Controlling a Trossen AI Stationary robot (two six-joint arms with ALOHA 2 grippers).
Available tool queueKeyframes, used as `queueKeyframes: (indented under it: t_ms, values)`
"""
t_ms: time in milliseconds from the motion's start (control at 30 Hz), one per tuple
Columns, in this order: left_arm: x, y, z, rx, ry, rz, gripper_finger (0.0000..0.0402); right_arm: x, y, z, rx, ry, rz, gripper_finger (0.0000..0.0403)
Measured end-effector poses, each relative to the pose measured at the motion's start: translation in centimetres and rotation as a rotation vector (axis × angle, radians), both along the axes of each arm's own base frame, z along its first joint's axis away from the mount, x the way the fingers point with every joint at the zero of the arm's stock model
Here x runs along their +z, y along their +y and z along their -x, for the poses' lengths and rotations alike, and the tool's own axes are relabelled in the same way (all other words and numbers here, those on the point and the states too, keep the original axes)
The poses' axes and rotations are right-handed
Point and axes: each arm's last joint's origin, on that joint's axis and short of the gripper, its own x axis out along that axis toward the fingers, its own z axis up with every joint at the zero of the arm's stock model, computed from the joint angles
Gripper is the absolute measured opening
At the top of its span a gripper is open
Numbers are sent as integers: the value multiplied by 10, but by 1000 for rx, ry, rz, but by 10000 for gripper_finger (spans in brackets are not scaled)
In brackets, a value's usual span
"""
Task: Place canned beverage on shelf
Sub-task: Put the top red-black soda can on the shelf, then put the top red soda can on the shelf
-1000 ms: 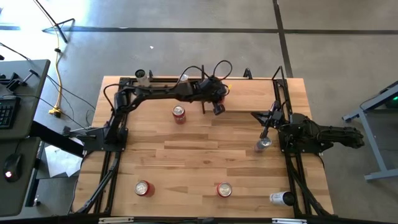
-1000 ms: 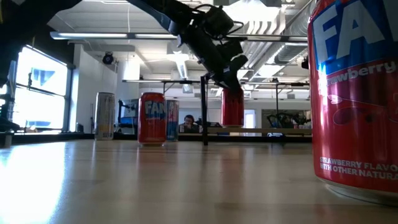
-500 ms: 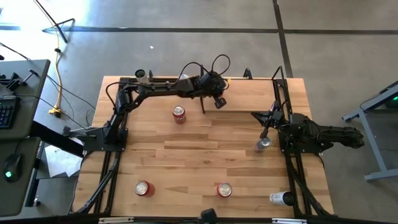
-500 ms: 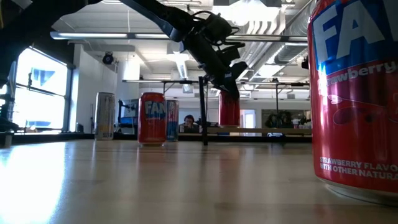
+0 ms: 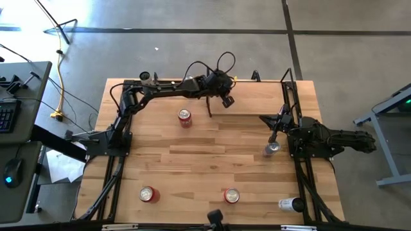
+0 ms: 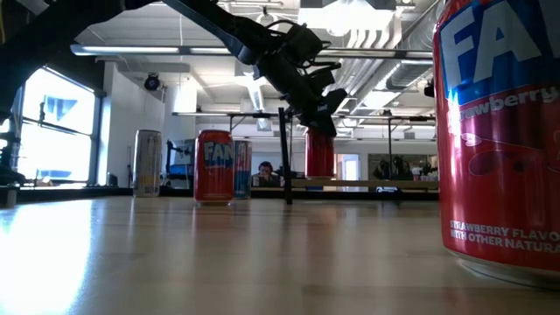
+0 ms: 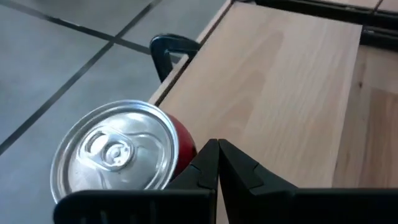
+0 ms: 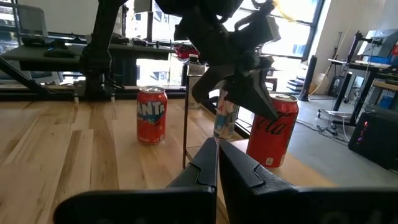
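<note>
High view: left gripper [image 5: 225,101] reached over shelf [image 5: 257,97] at far table edge; right gripper [image 5: 271,133] parked by silver can [image 5: 271,149], fingers together.
Low view: red can [image 6: 319,154] stood upright on shelf under gripper.
Left wrist: fingers closed, empty, beside can, probably released.

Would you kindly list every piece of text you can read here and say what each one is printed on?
"FA", "Strawberry", "STRAWBERRY FLAVO", "WITH OTHER NATURA": nearest red can, cut off by the frame.
"FAN": red can farther back.
"anta": red can.
"Coca-Cola" script, partly hidden: red can on the shelf.
Silver can: no readable text.
</note>
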Motion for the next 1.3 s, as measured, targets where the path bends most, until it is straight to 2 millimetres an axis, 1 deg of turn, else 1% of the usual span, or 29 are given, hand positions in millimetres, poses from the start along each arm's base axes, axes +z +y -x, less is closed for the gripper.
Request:
queueKeyframes:
  t_ms: [233, 367, 500, 633, 700, 800, 867, 933, 1033, 1133, 1300]
  values:
    - [4, 9, 6, 20, -1, -3, 0, 0, 0, 0, 0, 0, 1, 0]
    - [9, 2, 4, -19, -2, -15, 0, 0, 0, 0, 0, 0, 2, 0]
    - [12, -14, 1, -83, 64, -22, 0, 0, 0, 0, 0, -1, -2, 0]
    - [24, -38, -1, -147, 70, -54, 0, 0, 0, 0, 0, 0, 2, 0]
    - [29, -52, -4, -177, 3, -90, 0, 0, 0, 0, 0, -1, -1, 0]
    - [26, -72, -1, -218, -80, -132, 0, 0, 0, 0, 0, 1, 2, 0]
    - [27, -83, 9, -222, -125, -158, 0, 0, 0, 0, 0, 0, 1, 0]
    - [34, -94, 22, -227, -204, -183, 0, 0, 0, 0, 0, -1, -2, 0]
    - [38, -116, 51, -257, -258, -199, 0, 0, 0, 0, 0, 1, 2, 0]
    - [33, -141, 84, -315, -285, -214, 0, 0, 0, 0, 0, 0, 1, 0]
    - [26, -176, 139, -391, -414, -229, 0, 0, 0, 0, 0, 1, 2, 0]
